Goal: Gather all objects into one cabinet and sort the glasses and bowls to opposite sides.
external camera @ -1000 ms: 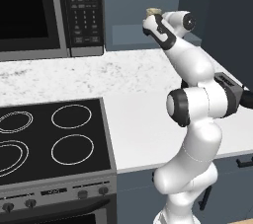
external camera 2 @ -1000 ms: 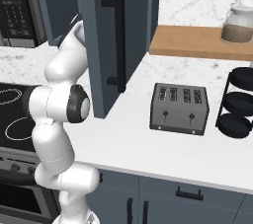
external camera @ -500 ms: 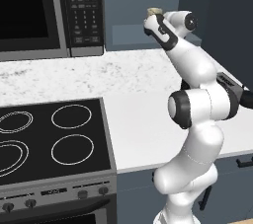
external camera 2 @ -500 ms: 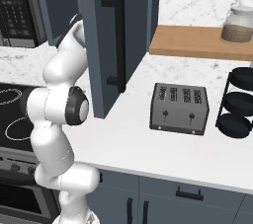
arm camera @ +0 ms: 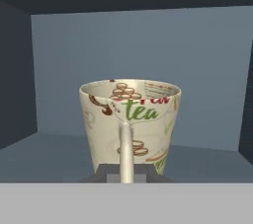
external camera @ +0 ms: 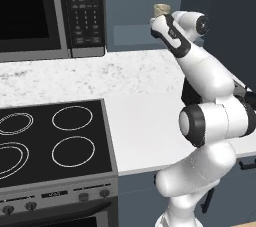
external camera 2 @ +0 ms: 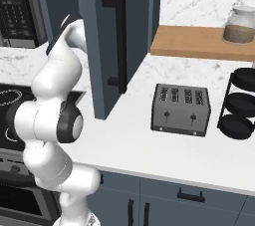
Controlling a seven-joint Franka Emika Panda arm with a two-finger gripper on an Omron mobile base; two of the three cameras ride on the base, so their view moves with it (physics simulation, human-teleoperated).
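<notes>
A cream-beige mug [arm camera: 129, 119] with "tea" lettering stands upright in my gripper [arm camera: 126, 172], its handle turned toward the hand camera. The gripper is shut on the mug, low at its base. The mug is held inside the open slate-blue cabinet [arm camera: 148, 50], just above the shelf floor. In the left base view the mug [external camera: 161, 9] sits on top of the raised gripper [external camera: 160, 21] at the cabinet opening. The cabinet door [external camera 2: 132, 36] stands open with its black bar handle [external camera 2: 119, 41] facing out. The orange mug, the other cream mug and the bowl are out of view.
A microwave [external camera: 50, 11] hangs left of the cabinet, above a black stove [external camera: 50, 141]. On the white counter [external camera 2: 149, 145] stand a toaster [external camera 2: 180, 109] and a black tiered rack [external camera 2: 241, 105]. A wooden shelf [external camera 2: 199, 43] carries a jar [external camera 2: 239, 25].
The arm has drawn back a little from the cabinet, carrying the mug slightly right in the left base view. The grip has not changed.
</notes>
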